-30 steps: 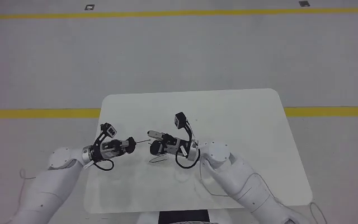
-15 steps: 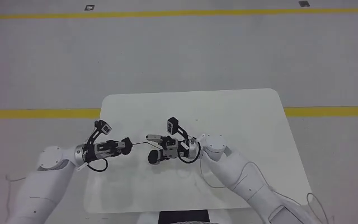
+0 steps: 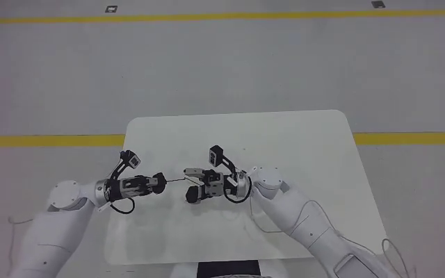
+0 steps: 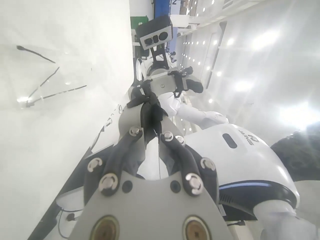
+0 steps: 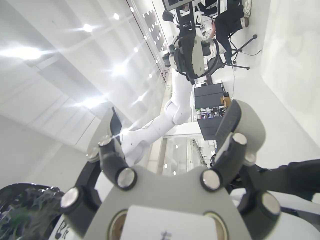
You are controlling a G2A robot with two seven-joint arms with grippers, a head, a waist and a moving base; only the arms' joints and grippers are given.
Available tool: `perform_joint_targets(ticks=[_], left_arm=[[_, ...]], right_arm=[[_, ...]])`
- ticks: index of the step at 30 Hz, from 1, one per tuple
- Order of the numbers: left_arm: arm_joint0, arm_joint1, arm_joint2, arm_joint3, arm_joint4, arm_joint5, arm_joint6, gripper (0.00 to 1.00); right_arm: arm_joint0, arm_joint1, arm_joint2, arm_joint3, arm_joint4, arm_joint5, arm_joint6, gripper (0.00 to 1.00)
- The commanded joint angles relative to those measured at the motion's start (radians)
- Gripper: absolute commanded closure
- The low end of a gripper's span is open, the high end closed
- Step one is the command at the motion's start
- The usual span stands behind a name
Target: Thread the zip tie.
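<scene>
Now, surface (image 3: 299,139): white and broad, lying below the right end effector (image 3: 188,185) and the left end effector (image 3: 159,182).
Right end effector: fingers spread apart with nothing between them; it faces the left one at close range.
Left end effector: fingers pressed together on the zip tie (image 3: 174,181).
Zip tie: a thin black strip running from the left fingers across the gap toward the right end effector.
Spare strips (image 4: 60,93): lying on the surface, near the fingers of the right end effector.
Progress: the tie is lifted and gripped, but no closed loop shows, so threading likely remains.
</scene>
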Motion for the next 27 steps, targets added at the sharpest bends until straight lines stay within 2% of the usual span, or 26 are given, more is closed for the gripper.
perform_joint_targets(ticks=[1, 2, 5, 10, 14, 18, 19, 20, 21, 25, 27], left_arm=[[-0.004, 0.01, 0.005, 0.009, -0.013, 0.011, 0.001, 1.0], [-0.006, 0.014, 0.006, 0.018, -0.013, 0.009, 0.001, 1.0], [-0.011, 0.023, 0.022, 0.019, -0.023, -0.007, 0.001, 1.0], [-0.011, 0.023, 0.022, 0.019, -0.023, -0.007, 0.001, 1.0], [-0.011, 0.023, 0.022, 0.019, -0.023, -0.007, 0.001, 1.0], [-0.011, 0.023, 0.022, 0.019, -0.023, -0.007, 0.001, 1.0], [-0.011, 0.023, 0.022, 0.019, -0.023, -0.007, 0.001, 1.0], [-0.011, 0.023, 0.022, 0.019, -0.023, -0.007, 0.001, 1.0], [-0.011, 0.023, 0.022, 0.019, -0.023, -0.007, 0.001, 1.0], [-0.011, 0.023, 0.022, 0.019, -0.023, -0.007, 0.001, 1.0], [-0.011, 0.023, 0.022, 0.019, -0.023, -0.007, 0.001, 1.0]], right_arm=[[0.019, -0.002, -0.009, 0.023, -0.04, -0.082, 0.031, 0.0], [0.023, -0.004, -0.017, 0.034, -0.064, -0.114, 0.04, 0.0], [0.023, -0.004, -0.017, 0.034, -0.064, -0.114, 0.04, 0.0], [0.023, -0.004, -0.017, 0.034, -0.064, -0.114, 0.04, 0.0], [0.013, -0.004, -0.024, 0.018, -0.104, -0.105, -0.029, 0.0], [0.023, -0.009, -0.027, 0.032, -0.12, -0.126, -0.064, 0.0], [0.026, -0.01, -0.029, 0.037, -0.122, -0.132, -0.07, 0.25], [0.029, -0.012, -0.03, 0.043, -0.122, -0.136, -0.075, 0.4], [0.032, -0.015, -0.032, 0.049, -0.12, -0.145, -0.079, 0.5], [0.039, -0.021, -0.037, 0.066, -0.118, -0.174, -0.09, 0.62], [0.042, -0.023, -0.038, 0.072, -0.117, -0.177, -0.091, 0.64]])
